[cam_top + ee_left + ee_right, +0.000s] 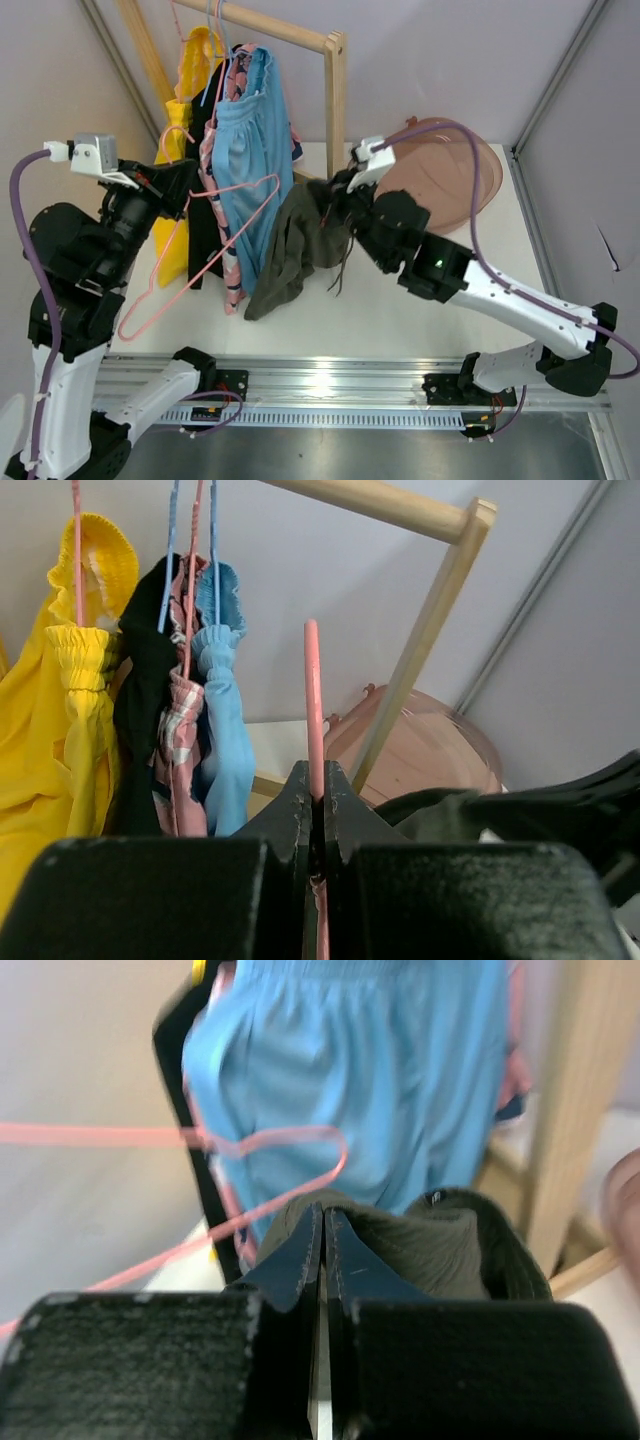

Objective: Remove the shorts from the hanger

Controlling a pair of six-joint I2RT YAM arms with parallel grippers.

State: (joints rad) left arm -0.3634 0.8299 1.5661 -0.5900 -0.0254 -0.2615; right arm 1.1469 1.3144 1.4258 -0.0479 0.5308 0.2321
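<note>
Pink wire hanger slants over the near left of the white table, with the left claw clamped on it. Just to its right, the right claw is clamped on the olive shorts, which hang limp between the two arms. Whether they touch the hanger's tip I cannot tell. Farther back, blue shorts and a yellow garment hang from a wooden rack. A pinkish basin lies far right.

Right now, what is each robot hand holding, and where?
The left gripper pinches the pink hanger by its wire near the neck. The right gripper pinches the dark green shorts at their bunched upper end.
</note>
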